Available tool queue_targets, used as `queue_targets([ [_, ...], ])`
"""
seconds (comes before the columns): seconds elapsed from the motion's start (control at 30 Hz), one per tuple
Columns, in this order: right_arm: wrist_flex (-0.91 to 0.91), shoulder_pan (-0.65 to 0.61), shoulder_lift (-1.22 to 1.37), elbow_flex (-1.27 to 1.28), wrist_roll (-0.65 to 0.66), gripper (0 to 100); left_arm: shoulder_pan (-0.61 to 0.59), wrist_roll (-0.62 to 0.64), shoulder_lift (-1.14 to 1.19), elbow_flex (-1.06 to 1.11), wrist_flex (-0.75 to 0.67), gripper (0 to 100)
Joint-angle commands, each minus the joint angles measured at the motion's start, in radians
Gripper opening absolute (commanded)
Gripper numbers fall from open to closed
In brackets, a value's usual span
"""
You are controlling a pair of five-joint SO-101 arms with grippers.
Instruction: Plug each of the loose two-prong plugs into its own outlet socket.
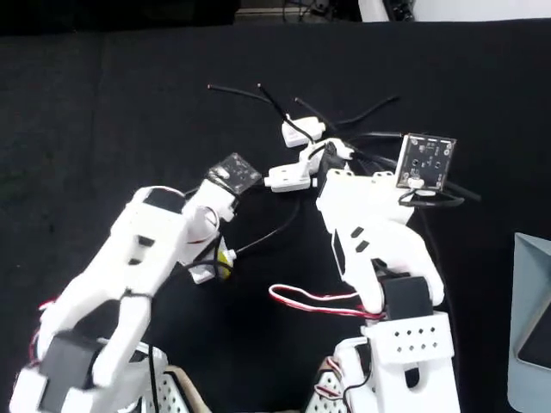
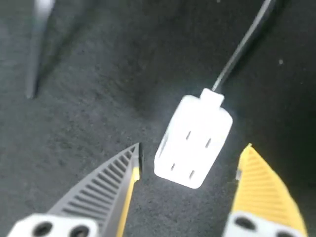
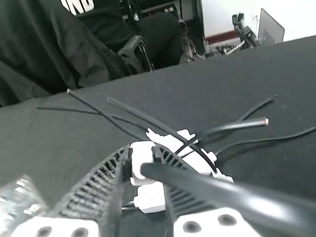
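We see the left gripper (image 2: pixel 193 147) with jaws apart around the white socket (image 2: pixel 197 131), which lies just front of table centre. The right gripper (image 3: pixel 143 148) is clamped on a white plug (image 3: pixel 140 165) amid crossed cables (image 3: pixel 237 126) nearer the far edge. If it lifts, we risk those cables snagging and dragging neighbours.

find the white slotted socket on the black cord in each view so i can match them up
left wrist view: white slotted socket lies between the open left gripper fingers.
high view: a white bit at that gripper's tip, mostly hidden by the arm.
right wrist view: not in it.
shared landmark: its black cord, leading toward the white plug cluster in the right wrist view.
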Motion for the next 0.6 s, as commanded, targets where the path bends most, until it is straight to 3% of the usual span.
queue_targets([
  [0.0, 0.034, -0.043, -0.007, -0.018, -0.003, 1.1, -0.031, 0.02, -0.158, 0.031, 0.008, 32],
  [0.27, 0.06, -0.106, -0.007, -0.015, 0.044, 1.1, -0.036, 0.02, -0.206, 0.104, -0.023, 32],
  [0.57, 0.055, -0.103, -0.007, -0.012, 0.044, 1.1, -0.007, -0.015, 0.11, 0.004, -0.107, 28],
])
